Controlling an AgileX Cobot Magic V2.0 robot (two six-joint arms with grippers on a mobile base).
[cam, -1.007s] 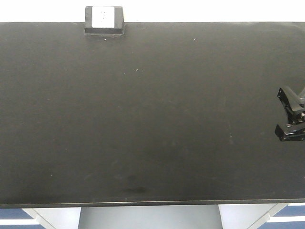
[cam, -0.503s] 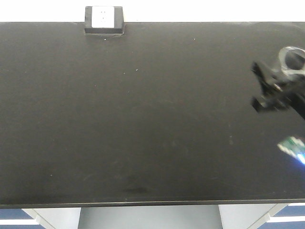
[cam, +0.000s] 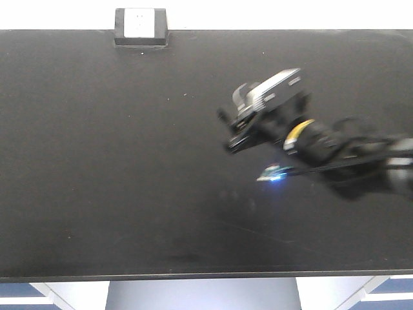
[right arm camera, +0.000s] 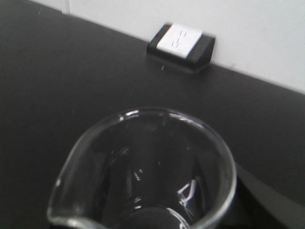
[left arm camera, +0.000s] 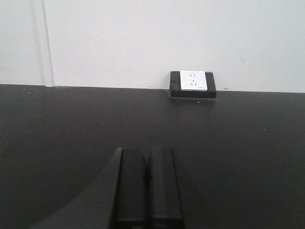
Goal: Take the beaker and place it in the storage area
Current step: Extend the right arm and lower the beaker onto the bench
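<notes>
**labrat_42:** Whoa, the right gripper (cam: 231, 130) jumped. Half a second back it was at the right edge of the front view, and now it's right of centre, all motion-blurred.

**benchmonkey:** Yep, and it's got cargo. It's pinching the beaker (cam: 244, 95). The fingers are too smeared to read, but the glass is riding along with it. In the right wrist view the beaker (right arm camera: 143, 171) fills the bottom of the frame, rim and pouring lip up, empty.

**labrat_42:** Set down yet?

**benchmonkey:** Can't tell if it's touching. With that blur I'd guess it's still being carried. It's already over the storage bench top (cam: 97, 161) though, with the socket box (cam: 141, 27) well off toward the upper left, so what's left is lowering and letting go.

**labrat_42:** Left side?

**benchmonkey:** The left gripper (left arm camera: 147, 155) only shows in its own wrist view. Its fingers are pressed together with nothing between them, facing the socket box (left arm camera: 193, 84).
</notes>
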